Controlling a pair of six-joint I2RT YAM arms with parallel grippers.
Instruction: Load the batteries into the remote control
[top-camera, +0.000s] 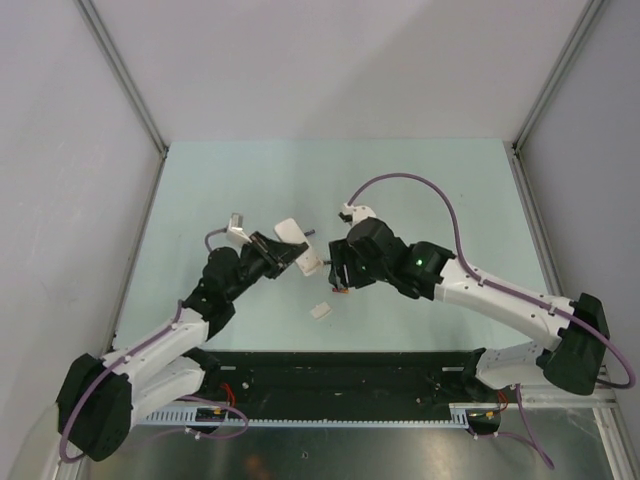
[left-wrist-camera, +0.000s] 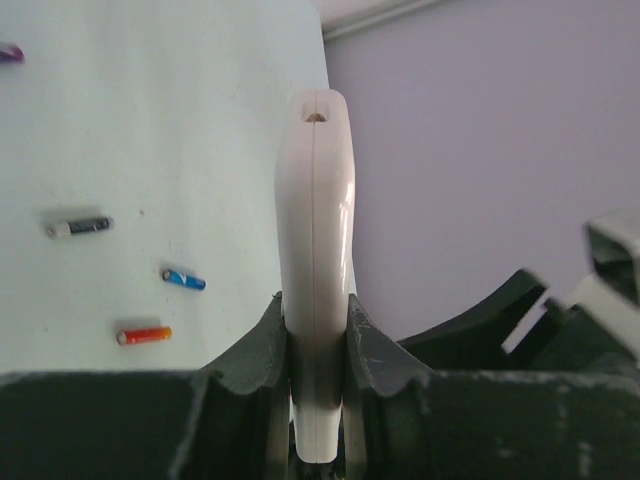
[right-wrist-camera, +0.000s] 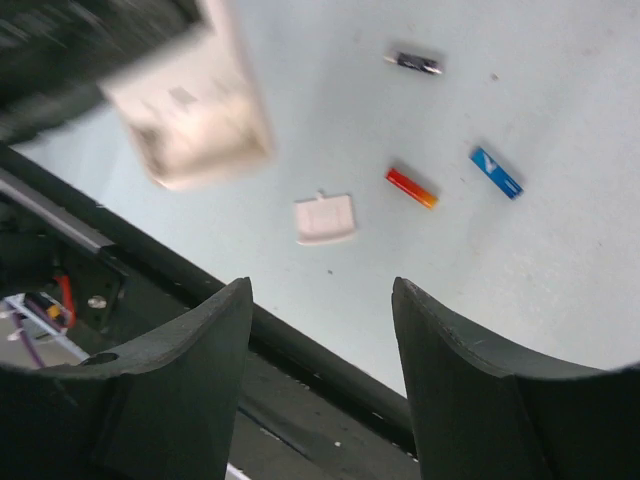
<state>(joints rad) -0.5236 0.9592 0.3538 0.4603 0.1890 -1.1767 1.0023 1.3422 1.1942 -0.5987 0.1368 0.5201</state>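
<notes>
My left gripper (top-camera: 281, 252) is shut on the remote control (top-camera: 294, 243) and holds it above the table, white back showing. In the left wrist view the remote (left-wrist-camera: 315, 220) stands edge-on between the jaws of the left gripper (left-wrist-camera: 316, 312). Batteries lie loose on the table: black (left-wrist-camera: 80, 226), blue (left-wrist-camera: 184, 279), orange-red (left-wrist-camera: 144, 335), and a purple one (left-wrist-camera: 10, 53) at the frame edge. My right gripper (right-wrist-camera: 322, 290) is open and empty above the middle of the table, with the black (right-wrist-camera: 414, 63), orange-red (right-wrist-camera: 412, 188) and blue (right-wrist-camera: 497, 172) batteries ahead of it. The remote (right-wrist-camera: 190, 110) is blurred at upper left.
A small white cover piece (right-wrist-camera: 325, 218) lies on the pale green table (top-camera: 250, 180), also in the top view (top-camera: 320, 310). The black rail with the arm bases (top-camera: 350, 375) runs along the near edge. Grey walls enclose the table on three sides.
</notes>
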